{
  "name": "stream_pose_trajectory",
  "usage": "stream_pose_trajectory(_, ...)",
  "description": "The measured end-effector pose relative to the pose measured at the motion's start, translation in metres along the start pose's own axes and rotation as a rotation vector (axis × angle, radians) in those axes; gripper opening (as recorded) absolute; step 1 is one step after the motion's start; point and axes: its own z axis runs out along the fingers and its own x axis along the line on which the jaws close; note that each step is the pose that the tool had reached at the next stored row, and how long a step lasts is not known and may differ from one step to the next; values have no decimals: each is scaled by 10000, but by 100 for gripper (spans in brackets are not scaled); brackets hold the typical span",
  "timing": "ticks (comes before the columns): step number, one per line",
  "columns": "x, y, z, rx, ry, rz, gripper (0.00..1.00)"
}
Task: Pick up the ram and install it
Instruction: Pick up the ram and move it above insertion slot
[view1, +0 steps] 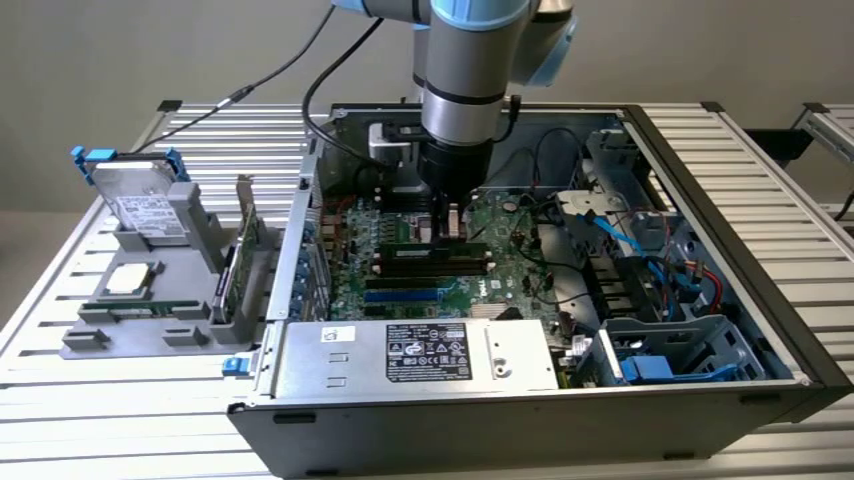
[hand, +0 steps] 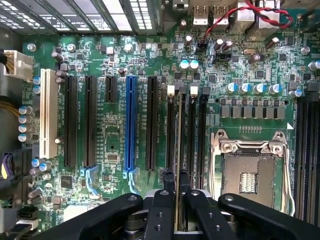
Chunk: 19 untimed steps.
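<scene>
Exterior view. Saw a slatted metal surface (view1: 787, 130) carrying an open computer case (view1: 534, 420), plain grey wall (view1: 134, 50) behind. Found the arm (view1: 461, 90) cut off at the top. Found the jaws clenched on the ram (hand: 179, 150), edge-on over the motherboard's (hand: 115, 130) black slots (hand: 170, 135); could not tell whether seated.

No text could be read with certainty. A black label (view1: 429, 352) with white print and small symbols sat on the silver power supply (view1: 521, 362), its wording too small to make out. A small white sticker (view1: 336, 335) beside it was illegible. A white printed label (view1: 144, 212) on the hard drive (view1: 127, 180) was likewise unreadable. Fine white lettering ran along the motherboard (hand: 115, 150) beside its slots, too tiny to read. The ram (hand: 179, 150), seen edge-on, showed no legible marking
</scene>
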Motion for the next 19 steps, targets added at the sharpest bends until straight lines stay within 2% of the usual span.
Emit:
stream_pose_trajectory(3,-1,-1,4,1,4,-23,14)
stream_pose_trajectory(7,-2,-6,10,3,37,-93,14)
stream_pose_trajectory(16,3,-29,27,9,58,-217,14)
stream_pose_trajectory(19,3,-29,28,-32,101,-217,14)
